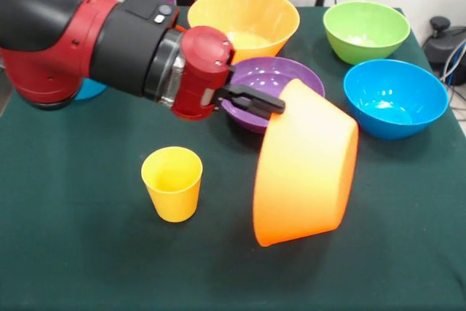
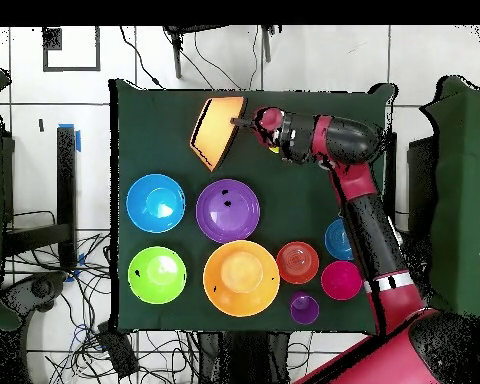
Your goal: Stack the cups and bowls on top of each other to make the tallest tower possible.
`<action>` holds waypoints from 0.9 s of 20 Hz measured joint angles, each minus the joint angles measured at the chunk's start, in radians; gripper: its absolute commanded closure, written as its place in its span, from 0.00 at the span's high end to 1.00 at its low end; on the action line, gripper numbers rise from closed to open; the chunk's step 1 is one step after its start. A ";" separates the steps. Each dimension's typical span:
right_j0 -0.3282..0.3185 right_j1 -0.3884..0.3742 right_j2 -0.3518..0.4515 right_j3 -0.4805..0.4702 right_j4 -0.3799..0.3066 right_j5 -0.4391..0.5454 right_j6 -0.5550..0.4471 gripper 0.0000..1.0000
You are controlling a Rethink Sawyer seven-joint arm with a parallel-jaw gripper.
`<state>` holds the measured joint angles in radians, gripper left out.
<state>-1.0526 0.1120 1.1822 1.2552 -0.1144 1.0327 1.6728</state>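
Here the claw [image 1: 271, 105] is clenched on the rim of a large orange bowl [image 1: 306, 172], which hangs tilted on its side in the lower centre-right of the front view, its base turned to the right and clear of the desk [image 1: 73, 253]. In the overhead view the same bowl [image 2: 216, 131] sits at the upper centre of the frame, beside the arm's wrist.

The yellow cup [image 1: 172, 183] stands upright and alone on the green cloth, lower centre-left of the front view, just beside the held bowl but apart from it.

All other pieces rest singly on the desk: a second large orange bowl [image 1: 242, 21] at top centre, a wide purple bowl [image 1: 273, 81] behind the claw, a green bowl [image 1: 366, 30] at upper right and a blue bowl [image 1: 395, 97] at right. The overhead view adds a small red-orange bowl [image 2: 297, 262], a small pink bowl [image 2: 341, 280], a small blue bowl [image 2: 336, 238] partly hidden by the arm, and a purple cup [image 2: 304, 308] at bottom centre.

Judged from this layout, no tower stands yet: nothing is stacked on anything, and essentially every placement remains to be made.
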 measured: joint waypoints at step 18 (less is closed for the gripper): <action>0.000 0.025 0.001 -0.113 0.001 0.092 -0.059 0.00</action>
<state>-1.0526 0.1373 1.1829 1.1424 -0.1132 1.1244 1.6142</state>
